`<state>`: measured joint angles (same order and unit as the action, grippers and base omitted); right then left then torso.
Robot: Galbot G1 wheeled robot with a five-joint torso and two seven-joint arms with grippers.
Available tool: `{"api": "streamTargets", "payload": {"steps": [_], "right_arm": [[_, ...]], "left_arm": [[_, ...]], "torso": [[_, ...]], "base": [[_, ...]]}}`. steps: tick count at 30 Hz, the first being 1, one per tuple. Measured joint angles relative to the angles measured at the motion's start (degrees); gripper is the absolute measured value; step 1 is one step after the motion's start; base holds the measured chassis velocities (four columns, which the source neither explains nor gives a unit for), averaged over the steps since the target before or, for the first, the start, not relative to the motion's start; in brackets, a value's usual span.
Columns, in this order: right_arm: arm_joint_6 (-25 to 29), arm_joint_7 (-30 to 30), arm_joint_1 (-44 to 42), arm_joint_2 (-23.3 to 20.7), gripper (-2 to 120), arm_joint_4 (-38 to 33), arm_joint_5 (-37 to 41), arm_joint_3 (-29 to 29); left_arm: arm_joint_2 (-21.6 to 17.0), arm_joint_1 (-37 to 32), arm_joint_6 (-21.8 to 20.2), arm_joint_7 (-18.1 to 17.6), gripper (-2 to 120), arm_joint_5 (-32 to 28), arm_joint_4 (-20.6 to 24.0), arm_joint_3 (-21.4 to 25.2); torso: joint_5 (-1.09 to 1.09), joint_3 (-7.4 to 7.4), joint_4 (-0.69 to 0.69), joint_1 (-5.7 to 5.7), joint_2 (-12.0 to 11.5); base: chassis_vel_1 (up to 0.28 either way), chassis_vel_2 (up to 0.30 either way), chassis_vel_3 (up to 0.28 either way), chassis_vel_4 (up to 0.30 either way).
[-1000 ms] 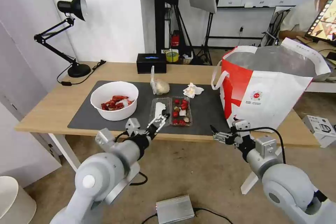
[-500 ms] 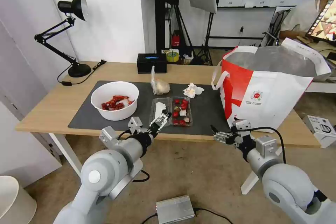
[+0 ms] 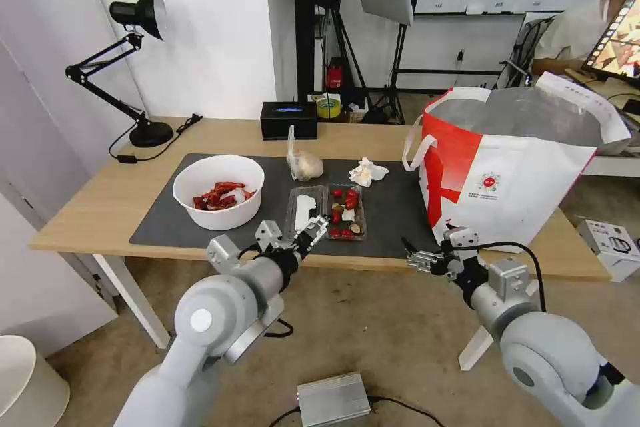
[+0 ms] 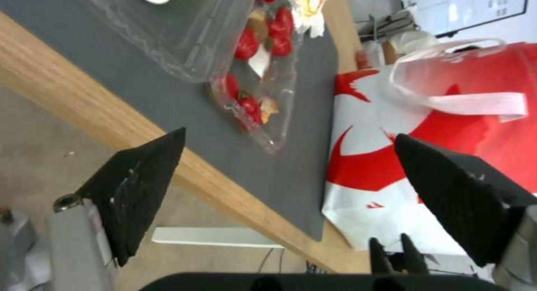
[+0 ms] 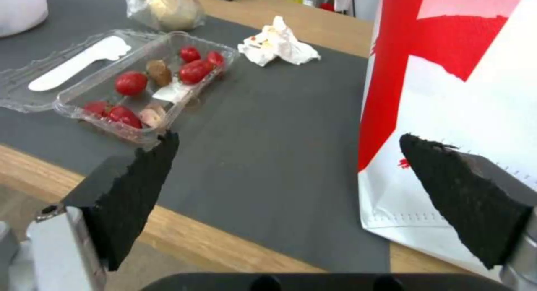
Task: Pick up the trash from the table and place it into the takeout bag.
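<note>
The left gripper (image 3: 319, 227) is hovering wide open and empty at the near end of the clear tray (image 3: 327, 211), whose long axis is running straight away from its fingers across the mat (image 3: 393, 207). The right gripper (image 3: 417, 259) is waiting farther off, also open, above the table (image 3: 120, 193) edge beside the takeout bag (image 3: 507, 173).

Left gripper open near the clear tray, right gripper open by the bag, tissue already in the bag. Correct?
Not quite. The tissue lies on the mat, between the tray and the bag, as the head view shows. The rest holds: left gripper open near the tray, right gripper open by the bag.
</note>
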<state>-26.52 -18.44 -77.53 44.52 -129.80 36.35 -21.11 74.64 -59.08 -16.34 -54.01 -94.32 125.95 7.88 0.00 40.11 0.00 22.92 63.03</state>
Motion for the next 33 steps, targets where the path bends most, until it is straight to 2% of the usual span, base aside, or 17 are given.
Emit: {"api": "streamTargets", "payload": {"steps": [15,33], "right_arm": [[0.4,-0.1,-0.1,0.1,100,0.3,-0.3,-0.2],[0.5,-0.3,0.0,0.3,100,0.6,-0.3,-0.2]], "left_arm": [[1.0,5.8,0.2,-1.5,100,0.5,-7.4,-2.3],[1.8,8.5,1.3,-2.3,100,1.2,-11.3,-3.4]], "torso": [[0.00,0.00,0.00,0.00,0.0],[0.00,0.00,0.00,0.00,0.0]], "base": [[0.000,0.000,0.000,0.000],[0.000,0.000,0.000,0.000]]}}
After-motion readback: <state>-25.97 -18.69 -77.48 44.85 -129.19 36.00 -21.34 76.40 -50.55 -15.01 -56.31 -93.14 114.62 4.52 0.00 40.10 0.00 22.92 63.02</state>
